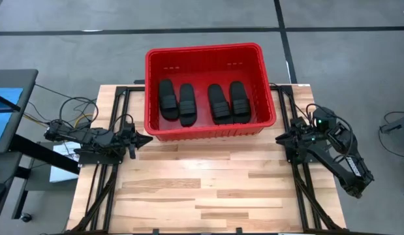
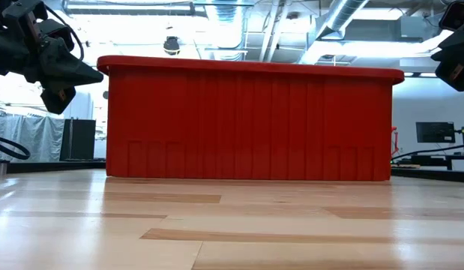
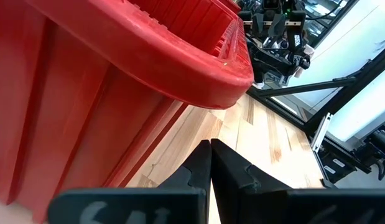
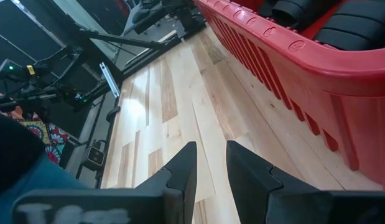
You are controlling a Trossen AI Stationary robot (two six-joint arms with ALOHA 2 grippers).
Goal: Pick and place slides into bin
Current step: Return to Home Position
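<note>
Wooden worktop (image 1: 208,189), bin (image 1: 203,49) at its far edge holding all four slides (image 1: 187,104); left gripper (image 1: 144,139) closed and right gripper (image 1: 280,138) slightly parted, both empty, flank the bin's near corners: seemingly homing, arms need only fold back.

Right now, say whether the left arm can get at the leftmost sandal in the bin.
Probably yes: the sandal lies uncovered in the open-topped bin; the left arm, outside the near corner, must first clear the rim.

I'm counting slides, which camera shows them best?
High view: all four slides lie in the bin, seen from above. Right wrist view catches some over the rim; the others show only bin walls.
</note>
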